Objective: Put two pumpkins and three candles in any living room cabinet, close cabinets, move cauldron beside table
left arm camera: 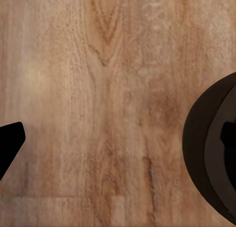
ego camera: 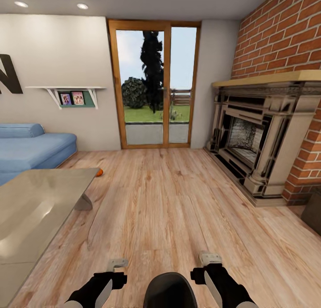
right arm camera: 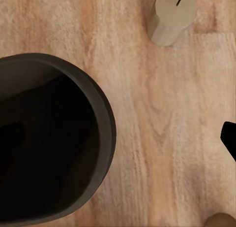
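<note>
So the robot's parked in the living room looking across a wood plank floor [ego camera: 169,196] toward a glass door [ego camera: 154,83] with a wood frame, garden outside. Blue sofa [ego camera: 31,147] sits against the far wall on the left, and there's a stone fireplace [ego camera: 258,143] set in a brick wall [ego camera: 285,31] on the right.

The desk [ego camera: 35,205] with the glossy greyish top takes up the near left side. Just past its far corner there's a little orange thing on the floor, one of the pumpkins [ego camera: 99,172], partly hidden behind the desk edge.

Right in front of the robot, down low between the two arms, is the cauldron [ego camera: 169,290], standing upright on the floor, black and round with its mouth up. The right wrist camera looks straight down into it [right arm camera: 49,138], and a stubby beige candle [right arm camera: 172,15] stands on the floor near it, not touching. The left wrist view catches the cauldron's edge [left arm camera: 211,148] too.

Left hand [ego camera: 117,264] and right hand [ego camera: 209,258] both hover on either side of the cauldron, not touching anything. Honestly can't tell from these angles whether either hand is open or closed, only dark finger bits show at the frame edges.
</note>
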